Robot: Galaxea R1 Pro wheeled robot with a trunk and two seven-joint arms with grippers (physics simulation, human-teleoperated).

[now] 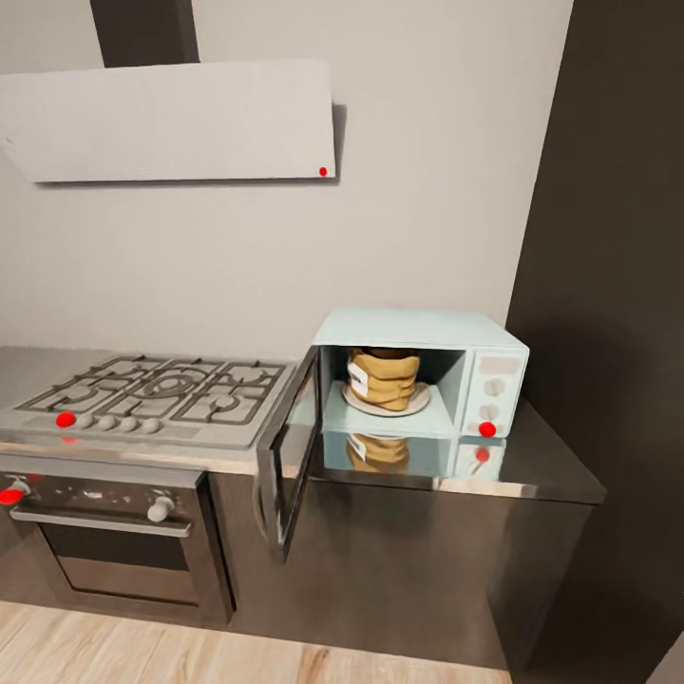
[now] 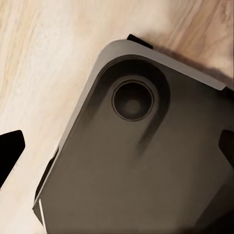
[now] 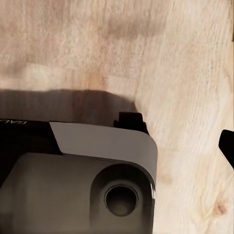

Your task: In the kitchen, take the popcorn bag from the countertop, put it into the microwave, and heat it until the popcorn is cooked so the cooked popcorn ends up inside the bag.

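Tan popcorn bag (image 1: 383, 378) sits upright on a white plate (image 1: 387, 403) inside the mint microwave (image 1: 446, 332), door (image 1: 290, 446) swung open toward 9 o'clock, on the steel table (image 1: 546, 465); I cannot tell either end effector's opening.

Popcorn bag (image 1: 384, 378): squat tan-brown paper sack, rim rolled down, white label with dark print on its side. It is seated upright on the round pale plate inside the microwave (image 1: 423, 375). Microwave: pale mint-blue box, two white dials and a red light on its panel. The dark glass door is swung fully open, out past the front edge of the worktop (image 1: 546, 465). Worktop: reflective grey steel; bag and microwave are mirrored in it. The microwave is placed near its right end.
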